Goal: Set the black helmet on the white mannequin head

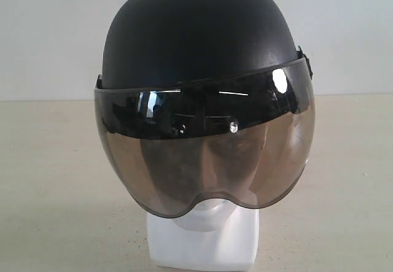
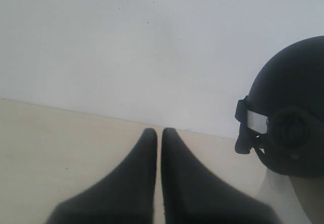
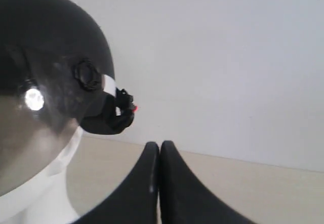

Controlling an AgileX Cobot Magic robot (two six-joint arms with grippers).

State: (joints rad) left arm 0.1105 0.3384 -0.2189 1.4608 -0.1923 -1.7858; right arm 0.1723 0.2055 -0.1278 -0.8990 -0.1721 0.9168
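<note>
The black helmet (image 1: pixel 196 32) sits on the white mannequin head (image 1: pixel 206 238), its smoky-brown visor (image 1: pixel 209 155) covering the face down to the chin. Neither gripper shows in the exterior view. In the left wrist view my left gripper (image 2: pixel 159 131) is shut with nothing in it, off to the side of the black helmet (image 2: pixel 298 92) and apart from it. In the right wrist view my right gripper (image 3: pixel 159 144) is shut and empty too, beside the black helmet (image 3: pixel 45 37), whose red buckle (image 3: pixel 134 107) shows at the strap, above the white mannequin head (image 3: pixel 35 198).
A beige tabletop (image 1: pixel 55 180) stretches out on both sides of the head, with a plain white wall (image 1: pixel 49 32) behind it.
</note>
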